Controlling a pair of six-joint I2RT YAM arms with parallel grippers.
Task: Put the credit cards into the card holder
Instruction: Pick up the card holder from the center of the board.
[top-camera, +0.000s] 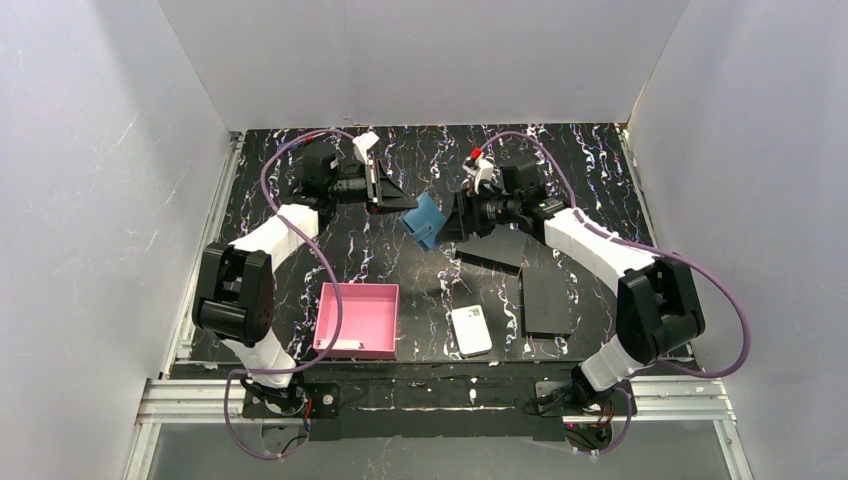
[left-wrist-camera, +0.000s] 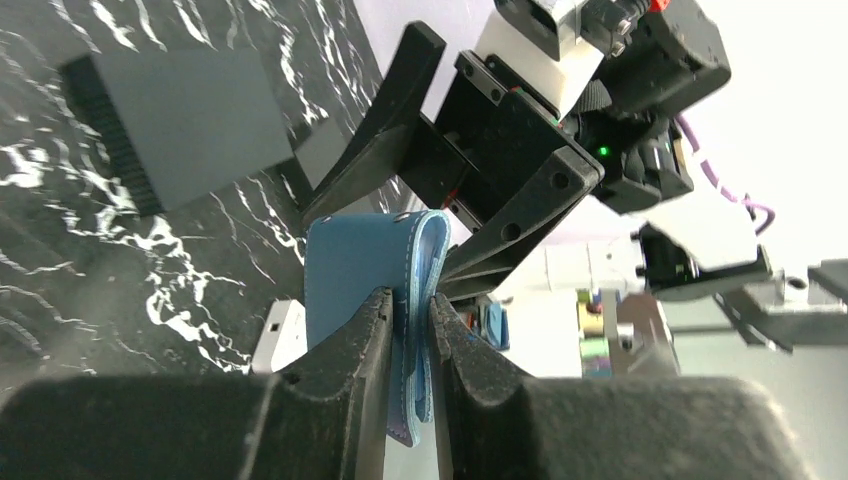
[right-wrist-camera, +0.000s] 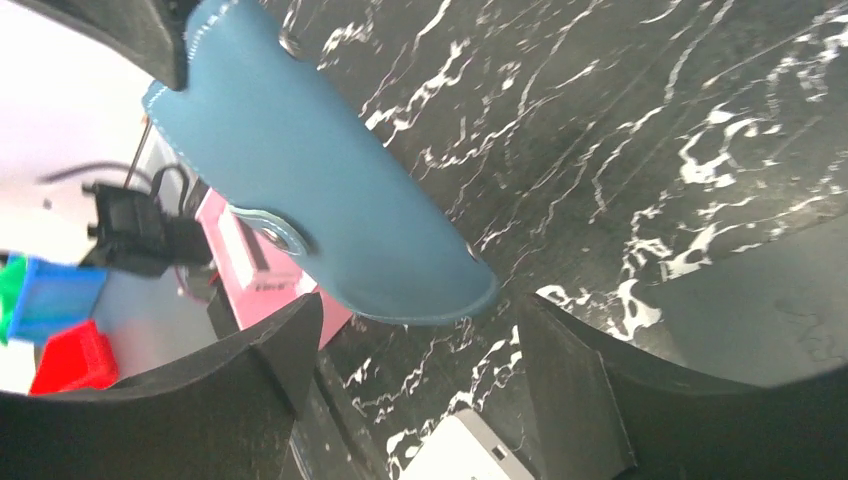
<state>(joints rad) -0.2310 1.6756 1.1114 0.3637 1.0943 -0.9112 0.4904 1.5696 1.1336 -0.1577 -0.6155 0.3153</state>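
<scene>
While I worked over the far middle of the table (top-camera: 600, 165), the top view showed my left gripper (top-camera: 398, 200) and right gripper (top-camera: 452, 218) meeting nose to nose at the teal card holder (top-camera: 425, 220). It sat between them, apparently clear of the marbled top. I judged it was held up there so that both tools could reach it. Two flat black rectangles (top-camera: 495, 248) lay just beside my right arm. The pink tray (top-camera: 358, 318) and the white rounded block (top-camera: 471, 330) stayed well apart at the near edge, so the middle had room for moving.

From the left wrist, my left gripper (left-wrist-camera: 408, 300) was pinched nearly closed on the folded card holder (left-wrist-camera: 355, 270), its pads flat against both leaves near one edge. My right gripper (left-wrist-camera: 385, 245) faced it with jaws spread wide, one finger on each side of the free end (not touching, as far as I could tell).

From the right wrist, the card holder (right-wrist-camera: 320, 180) slanted across the view, its rounded lower edge hanging between the fingers of my right gripper (right-wrist-camera: 418, 305), which gripped nothing. The pink tray (right-wrist-camera: 270, 290) showed behind it, with something pale inside. I could not tell whether that was one of the credit cards, and I made out none elsewhere.
</scene>
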